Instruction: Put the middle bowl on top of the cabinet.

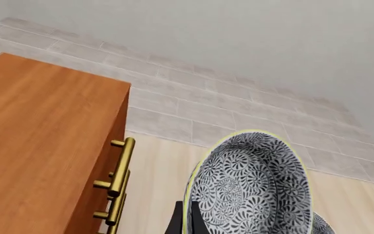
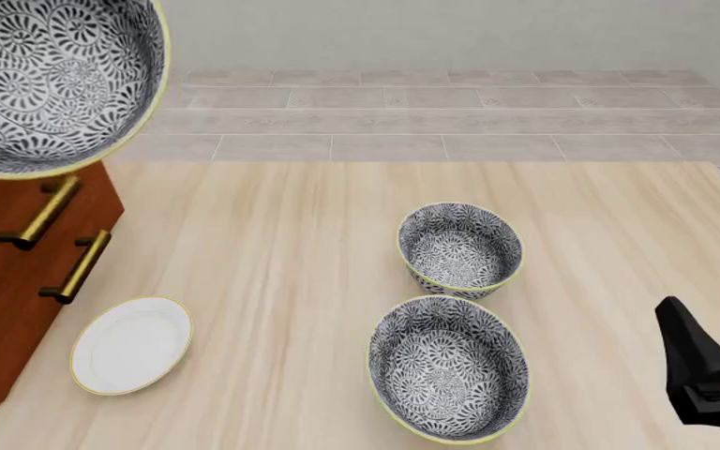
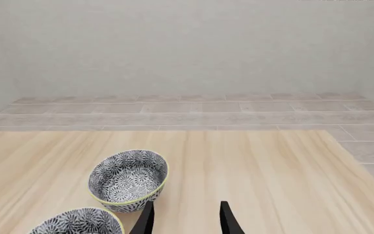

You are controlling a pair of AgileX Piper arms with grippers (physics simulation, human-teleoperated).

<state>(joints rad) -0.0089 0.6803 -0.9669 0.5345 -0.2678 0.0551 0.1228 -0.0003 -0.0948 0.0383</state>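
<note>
Holding the middle bowl (image 2: 50,82) aloft beside the cabinet (image 2: 10,281), pinched by its rim in the left claw (image 1: 188,219); not yet set down. Right claw (image 3: 185,219) spread, idle near remaining bowls. Moving over the cabinet, lowering and release left.

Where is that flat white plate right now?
In the front view, the flat white plate with a pale yellow rim lies on the light wooden table, near left, beside the reddish-brown cabinet.
</note>
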